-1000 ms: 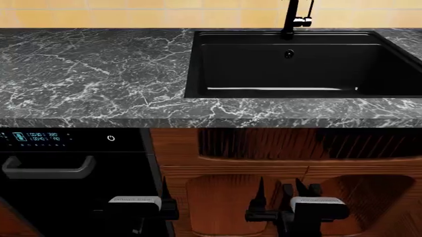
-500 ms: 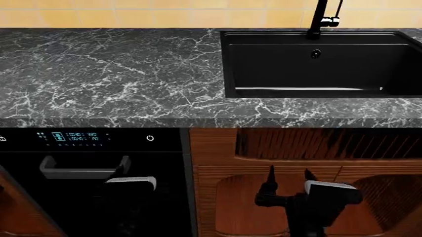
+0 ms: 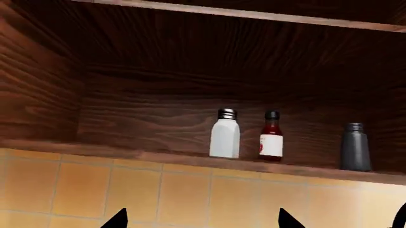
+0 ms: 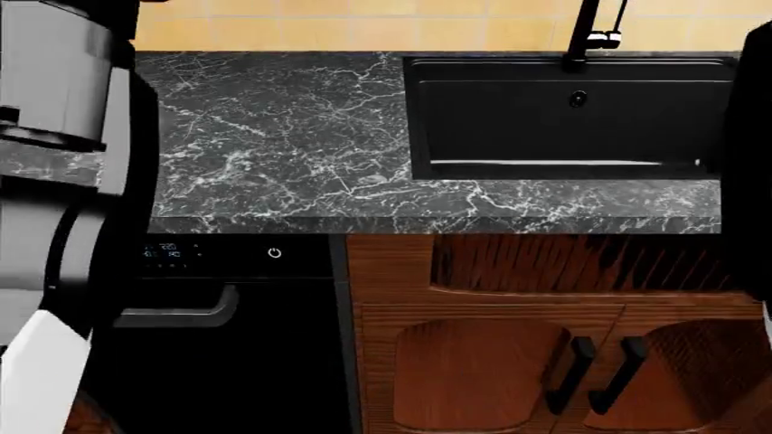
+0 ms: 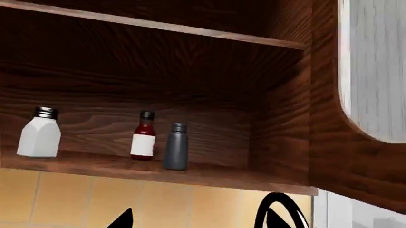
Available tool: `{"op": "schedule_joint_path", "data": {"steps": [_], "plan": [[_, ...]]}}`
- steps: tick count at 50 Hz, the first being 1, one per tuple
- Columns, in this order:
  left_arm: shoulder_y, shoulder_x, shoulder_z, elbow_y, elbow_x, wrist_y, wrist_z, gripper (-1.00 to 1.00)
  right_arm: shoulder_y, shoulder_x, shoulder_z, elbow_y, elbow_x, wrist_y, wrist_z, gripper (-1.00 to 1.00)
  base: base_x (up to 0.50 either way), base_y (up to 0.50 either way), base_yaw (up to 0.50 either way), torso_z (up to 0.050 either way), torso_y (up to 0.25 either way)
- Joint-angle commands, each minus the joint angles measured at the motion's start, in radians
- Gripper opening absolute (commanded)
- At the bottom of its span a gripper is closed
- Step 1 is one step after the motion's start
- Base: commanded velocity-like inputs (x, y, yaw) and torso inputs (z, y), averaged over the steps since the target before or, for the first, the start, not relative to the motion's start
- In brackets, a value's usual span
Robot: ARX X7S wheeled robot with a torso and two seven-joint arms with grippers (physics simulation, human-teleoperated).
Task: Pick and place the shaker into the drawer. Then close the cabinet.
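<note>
The shaker (image 3: 225, 134), white with a ribbed silver cap, stands upright on a wooden wall shelf (image 3: 146, 157) above yellow tiles; the right wrist view also has the shaker (image 5: 39, 133). My left gripper (image 3: 203, 221) is open and empty, below the shelf and well short of the shaker. My right gripper (image 5: 198, 221) is open and empty too, below and to the right of it. In the head view only the raised left arm (image 4: 61, 181) and right arm (image 4: 754, 136) show. No drawer with a handle and none of its cabinet is in view.
A red sauce bottle (image 3: 271, 137) and a grey shaker (image 3: 355, 147) stand right of the white one. Below are the marble counter (image 4: 277, 145), black sink (image 4: 567, 117), dishwasher (image 4: 217, 344), a ribbed wooden strip (image 4: 579, 262) and doors with black handles (image 4: 567, 375).
Both arms have risen from in front of the lower doors to shelf height, so the grippers have left the head view. The head view shifted left, then held.
</note>
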Motion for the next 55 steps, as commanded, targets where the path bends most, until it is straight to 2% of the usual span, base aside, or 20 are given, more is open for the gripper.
{"op": "schedule_joint_path", "data": {"steps": [1, 11, 12, 18, 21, 31, 32, 33, 47, 55], "plan": [[-0.359, 0.010, 0.106, -0.281, -0.056, -0.079, -0.012, 1.00, 0.374, -0.050, 0.087, 0.302, -0.202, 0.052, -0.039, 1.00, 0.00, 0.00, 0.00, 0.000, 0.000], [-0.359, 0.010, 0.106, -0.281, -0.056, -0.079, -0.012, 1.00, 0.374, -0.050, 0.087, 0.302, -0.202, 0.052, -0.039, 1.00, 0.00, 0.00, 0.00, 0.000, 0.000], [-0.392, 0.010, 0.232, -0.281, -0.151, -0.220, -0.012, 1.00, 0.374, -0.050, 0.087, 0.302, -0.202, 0.052, -0.039, 1.00, 0.00, 0.00, 0.00, 0.000, 0.000], [-0.367, 0.010, 0.278, -0.281, -0.196, -0.255, 0.005, 1.00, 0.374, -0.050, 0.087, 0.302, -0.202, 0.052, -0.039, 1.00, 0.00, 0.00, 0.00, 0.000, 0.000], [-0.366, 0.010, 0.267, -0.281, -0.200, -0.239, -0.005, 1.00, 0.374, -0.050, 0.087, 0.302, -0.202, 0.052, -0.039, 1.00, 0.00, 0.00, 0.00, 0.000, 0.000], [-0.345, 0.010, 0.339, -0.281, -0.258, -0.254, 0.011, 1.00, 0.374, -0.050, 0.087, 0.302, -0.202, 0.052, -0.039, 1.00, 0.00, 0.00, 0.00, 0.049, 0.010], [-0.342, 0.010, 0.341, -0.281, -0.263, -0.255, 0.012, 1.00, 0.374, -0.117, 0.103, 0.296, -0.282, 0.202, -0.189, 1.00, 0.00, 0.00, 0.00, 0.050, 0.025], [-0.339, 0.010, 0.343, -0.281, -0.269, -0.258, 0.015, 1.00, 0.374, -0.117, 0.103, 0.301, -0.279, 0.271, -0.230, 1.00, 0.00, 0.00, 0.00, 0.050, 0.027], [-0.354, 0.010, 0.399, -0.281, -0.334, -0.262, 0.081, 1.00, 0.374, -0.142, 0.058, 0.318, -0.223, 0.306, -0.314, 1.00, 0.00, 0.00, 0.00, 0.050, 0.031], [-0.390, 0.010, 0.532, -0.281, -0.473, -0.224, 0.109, 1.00, 0.374, -0.139, 0.091, 0.289, -0.269, 0.315, -0.303, 1.00, 0.00, 0.00, 0.00, 0.050, 0.032]]}}
